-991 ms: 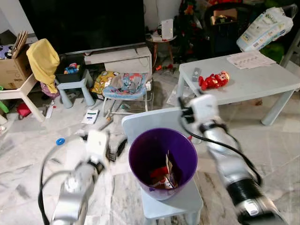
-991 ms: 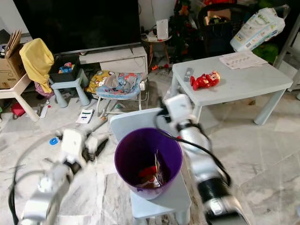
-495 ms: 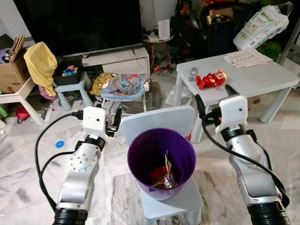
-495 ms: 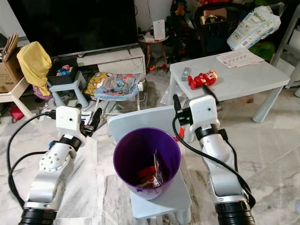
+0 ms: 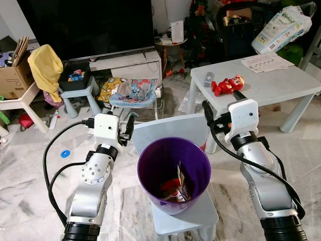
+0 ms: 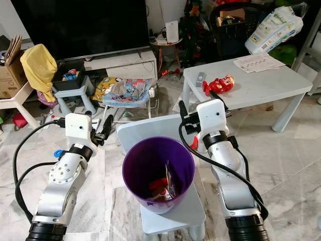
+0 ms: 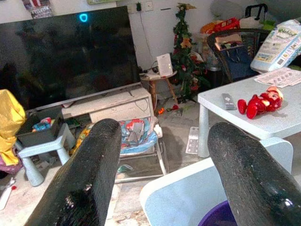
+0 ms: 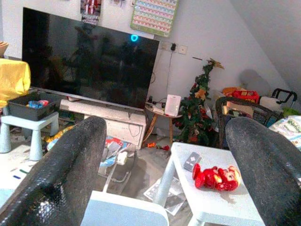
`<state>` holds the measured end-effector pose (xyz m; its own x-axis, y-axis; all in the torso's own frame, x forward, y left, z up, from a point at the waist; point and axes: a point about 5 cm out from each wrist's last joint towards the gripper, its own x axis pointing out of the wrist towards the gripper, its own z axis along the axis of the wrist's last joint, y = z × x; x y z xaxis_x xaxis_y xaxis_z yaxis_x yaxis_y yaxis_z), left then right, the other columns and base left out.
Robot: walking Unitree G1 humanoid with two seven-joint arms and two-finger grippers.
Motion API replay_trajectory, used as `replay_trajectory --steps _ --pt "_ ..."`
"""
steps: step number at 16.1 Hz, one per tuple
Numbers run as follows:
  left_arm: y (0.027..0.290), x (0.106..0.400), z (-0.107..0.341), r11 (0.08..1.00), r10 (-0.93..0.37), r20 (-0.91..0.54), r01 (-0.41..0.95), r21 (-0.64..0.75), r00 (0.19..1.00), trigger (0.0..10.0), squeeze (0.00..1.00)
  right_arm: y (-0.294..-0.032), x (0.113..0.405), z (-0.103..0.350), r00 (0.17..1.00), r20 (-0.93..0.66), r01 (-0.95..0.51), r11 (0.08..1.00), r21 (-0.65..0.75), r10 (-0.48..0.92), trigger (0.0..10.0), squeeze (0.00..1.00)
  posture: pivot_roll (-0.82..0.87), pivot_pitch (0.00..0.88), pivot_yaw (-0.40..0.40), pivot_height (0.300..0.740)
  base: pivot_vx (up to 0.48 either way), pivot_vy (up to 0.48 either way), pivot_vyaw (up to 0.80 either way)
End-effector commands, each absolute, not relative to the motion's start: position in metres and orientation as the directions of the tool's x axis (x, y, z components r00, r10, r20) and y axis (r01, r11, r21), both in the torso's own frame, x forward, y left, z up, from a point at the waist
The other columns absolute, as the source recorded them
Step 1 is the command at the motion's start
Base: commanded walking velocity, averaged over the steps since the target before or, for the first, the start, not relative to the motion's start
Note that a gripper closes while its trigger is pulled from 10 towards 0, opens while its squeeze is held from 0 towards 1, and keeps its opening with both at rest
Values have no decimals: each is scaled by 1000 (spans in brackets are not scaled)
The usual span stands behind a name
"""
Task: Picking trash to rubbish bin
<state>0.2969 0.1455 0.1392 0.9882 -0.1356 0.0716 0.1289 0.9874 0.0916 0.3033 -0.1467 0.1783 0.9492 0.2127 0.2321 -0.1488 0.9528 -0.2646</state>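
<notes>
Left eye view: round purple plastic bin (image 5: 174, 173) with wrappers inside, on a pale chair; left gripper (image 5: 129, 130) and right gripper (image 5: 206, 113) flank it, fingers spread, apparently empty.

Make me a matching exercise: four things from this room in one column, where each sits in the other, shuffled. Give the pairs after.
Things:
1. purple bin
2. red toy
3. yellow cloth
4. trash

Places:
A. on the white table
B. inside the bin
C. on the pale blue chair
D. draped by the cardboard box

Pairs: 1-C, 2-A, 3-D, 4-B
</notes>
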Motion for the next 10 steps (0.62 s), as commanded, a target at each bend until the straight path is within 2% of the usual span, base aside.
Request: replay_trajectory --steps 1,10 --pt "147 297 141 988 -129 73 122 99 989 10000 0 -146 304 188 942 256 -150 955 -257 217 10000 0 7 3 72 740 0 0 0" --pt "146 297 135 988 -133 49 128 85 990 10000 0 -145 304 186 946 243 -153 956 -252 215 10000 0 4 2 69 740 0 0 0"
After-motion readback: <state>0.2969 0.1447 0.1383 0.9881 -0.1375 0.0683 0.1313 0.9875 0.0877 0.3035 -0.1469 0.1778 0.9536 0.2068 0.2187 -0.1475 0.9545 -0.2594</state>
